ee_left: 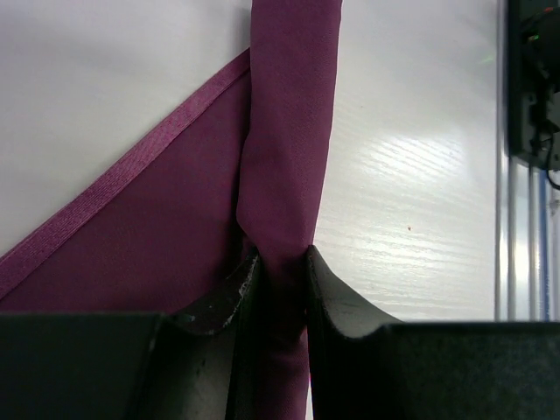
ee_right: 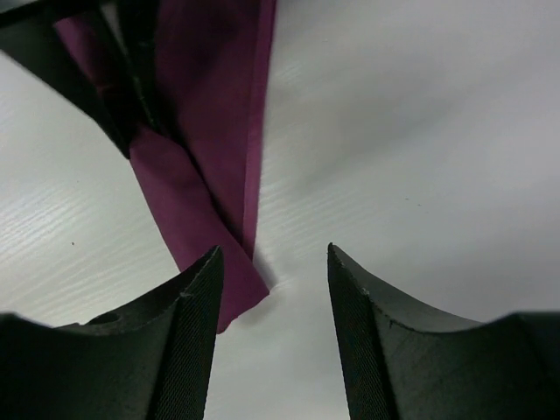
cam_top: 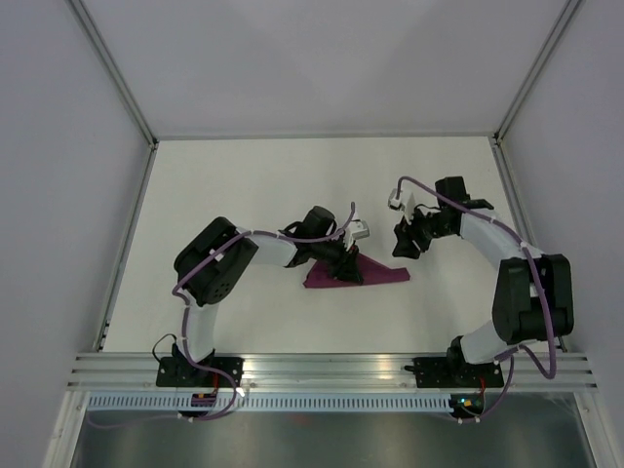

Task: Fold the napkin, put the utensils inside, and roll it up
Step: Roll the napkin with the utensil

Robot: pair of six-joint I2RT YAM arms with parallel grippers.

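Your left pincer [ee_left: 282,261] clamps the napkin [cam_top: 380,276], a matte magenta roll with a flat triangular flap; your right pincer [ee_right: 273,254] stands released over its end

Matte magenta-purple napkin [cam_top: 382,277]; white table [cam_top: 244,195]; purple cables [cam_top: 292,237].

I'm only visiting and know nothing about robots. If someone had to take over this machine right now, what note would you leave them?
Left gripper: fingers shut on the rolled part of the matte dark magenta cloth napkin.
Right gripper: fingers open, empty, beside the napkin's end.
The napkin lies on the white table, folded and partly rolled.
Utensils: not visible; perhaps inside the roll, cannot confirm.
Left to do: roll up the flat triangular flap.
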